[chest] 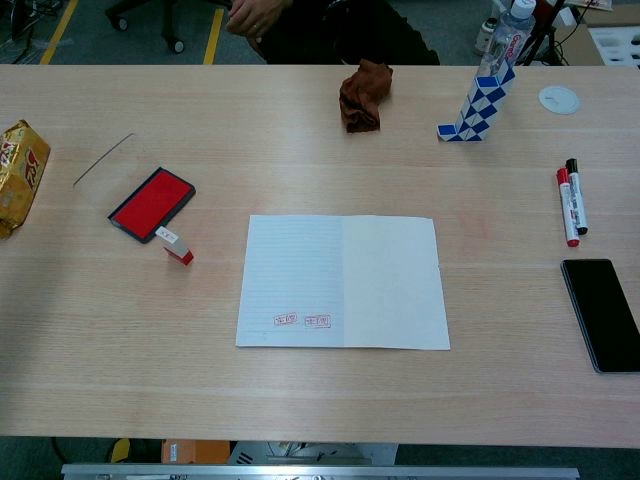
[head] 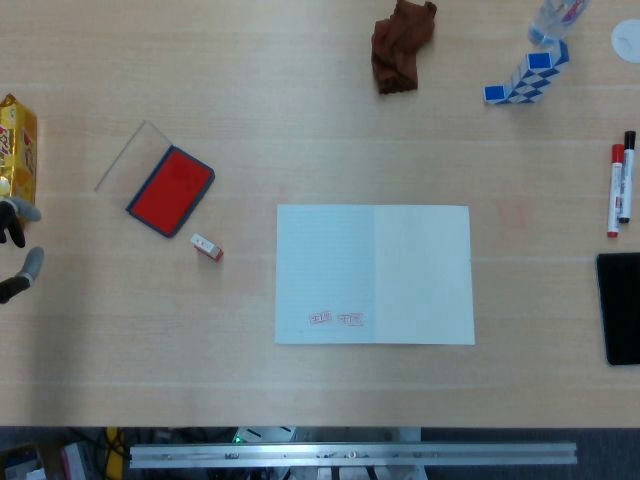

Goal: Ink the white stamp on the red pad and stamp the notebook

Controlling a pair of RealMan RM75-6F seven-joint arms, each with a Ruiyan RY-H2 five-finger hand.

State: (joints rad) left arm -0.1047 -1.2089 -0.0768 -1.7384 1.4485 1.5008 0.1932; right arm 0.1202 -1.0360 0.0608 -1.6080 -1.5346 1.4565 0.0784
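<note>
The red ink pad (head: 171,190) (chest: 152,204) lies open on the table's left side, its clear lid (head: 135,155) beside it. The white stamp (head: 206,247) (chest: 174,245) stands upright just right of the pad's near corner, nothing holding it. The open notebook (head: 374,273) (chest: 343,281) sits mid-table with two red stamp marks (head: 337,319) on its left page. My left hand (head: 18,250) shows only at the head view's far left edge, fingers apart and empty, well left of the pad. My right hand is out of both views.
A yellow snack bag (head: 17,150) lies at the far left. A brown cloth (head: 402,45), a blue-white folded toy (head: 528,78) and a bottle (chest: 505,35) stand at the back. Two markers (head: 620,187) and a black phone (head: 620,305) lie at the right.
</note>
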